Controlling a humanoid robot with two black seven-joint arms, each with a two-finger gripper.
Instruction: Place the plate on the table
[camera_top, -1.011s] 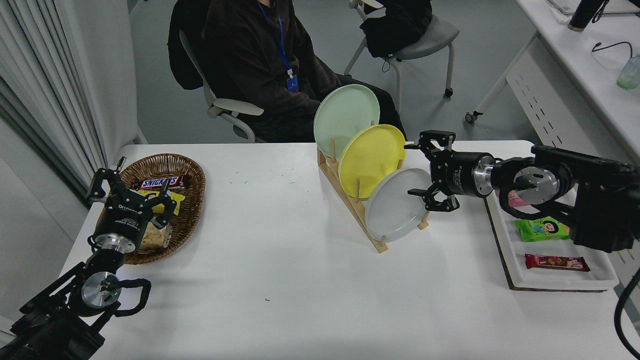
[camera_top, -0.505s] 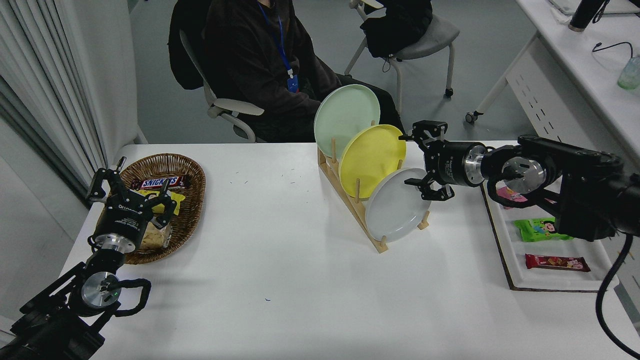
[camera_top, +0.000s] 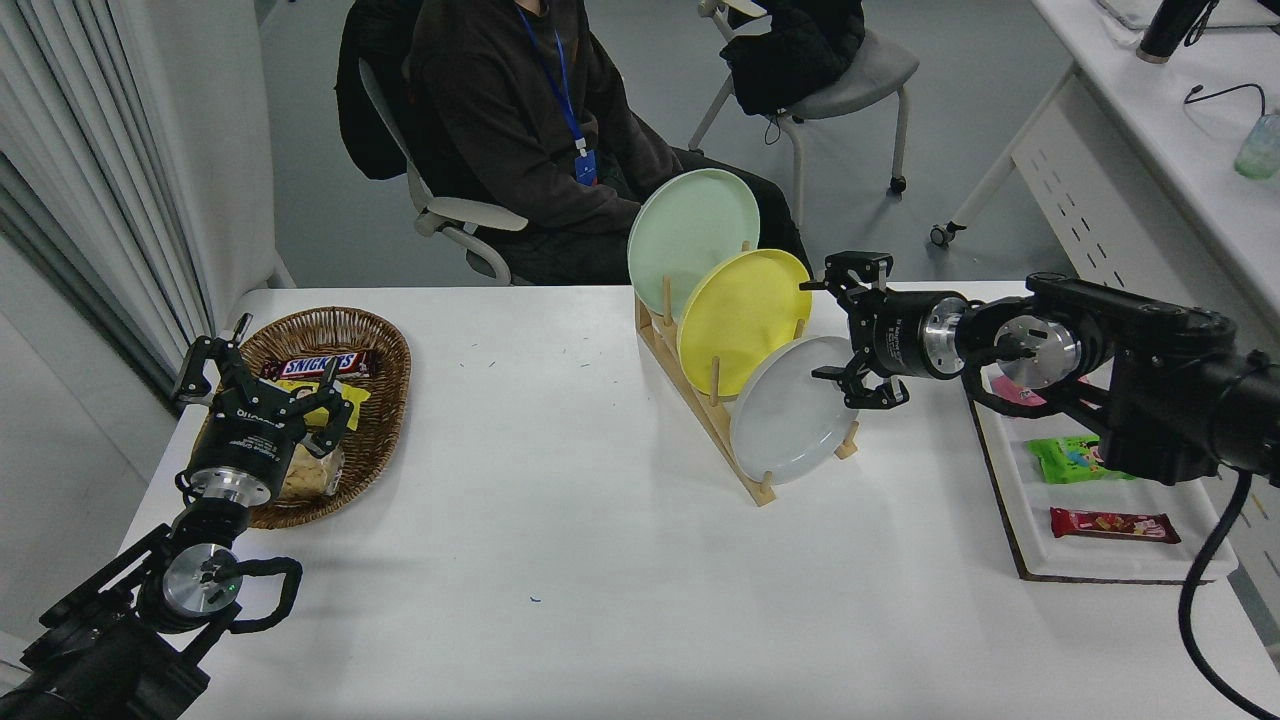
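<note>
The pale grey plate (camera_top: 792, 412) leans upright in the front slot of a wooden rack (camera_top: 708, 410) on the white table (camera_top: 560, 560). Behind it stand a yellow plate (camera_top: 742, 318) and a mint-green plate (camera_top: 690, 240). My right gripper (camera_top: 838, 332) comes in from the right and is open, its lower finger at the grey plate's upper right rim and its upper finger near the yellow plate's edge. Nothing is held. My left gripper (camera_top: 262, 370) is parked open at the lower left, over the basket.
A wicker basket (camera_top: 385, 400) with snack bars sits at the left. A white tray (camera_top: 1120, 560) with snack packets lies at the right edge under my right arm. A person in dark clothes sits behind the table's far side.
My right gripper has barely moved from the grey plate's upper right rim, staying open. The plates and the left arm have not moved.
</note>
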